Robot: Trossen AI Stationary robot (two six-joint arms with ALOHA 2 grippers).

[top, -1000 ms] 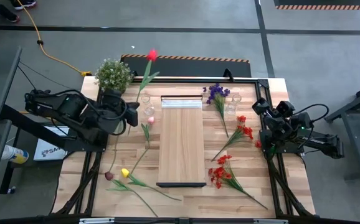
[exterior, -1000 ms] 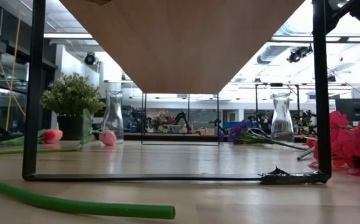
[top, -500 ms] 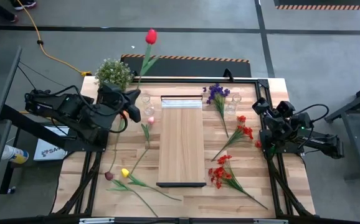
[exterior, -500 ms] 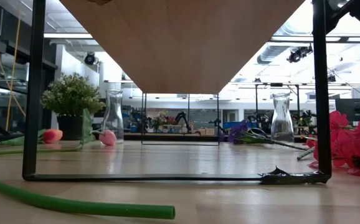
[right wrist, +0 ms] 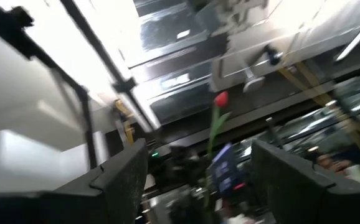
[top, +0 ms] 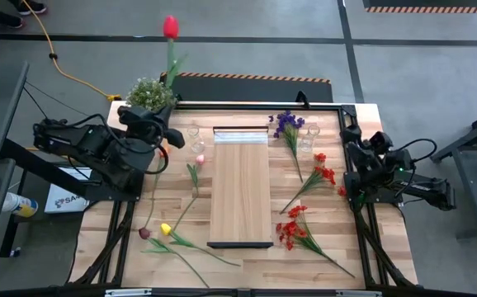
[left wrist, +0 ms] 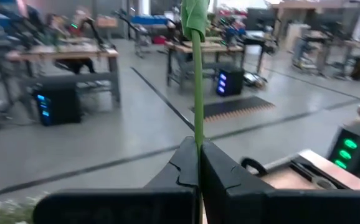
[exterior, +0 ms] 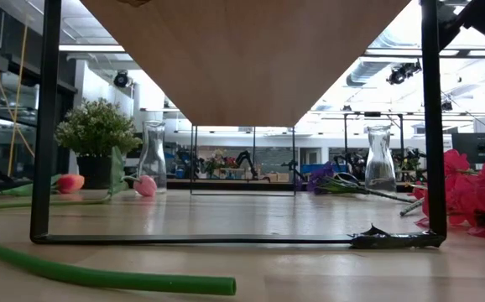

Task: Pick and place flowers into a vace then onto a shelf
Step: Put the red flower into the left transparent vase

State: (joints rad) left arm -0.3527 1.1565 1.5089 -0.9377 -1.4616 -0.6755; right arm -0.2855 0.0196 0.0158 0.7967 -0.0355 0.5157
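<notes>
Pinching red tulip (top: 171, 27) stem, left end effector (left wrist: 198, 163); workshop benches (left wrist: 68, 56) apparently behind.

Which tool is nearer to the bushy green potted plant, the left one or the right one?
Left. The left tool, shut on the red tulip stem, is just beside the potted plant. The right tool waits across the table.

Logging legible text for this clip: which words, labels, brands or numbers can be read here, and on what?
"SA": only these opening letters show on the white box under the left arm; the rest is hidden.
No other text is readable; distant signs and screens in the room are too blurred.
</notes>
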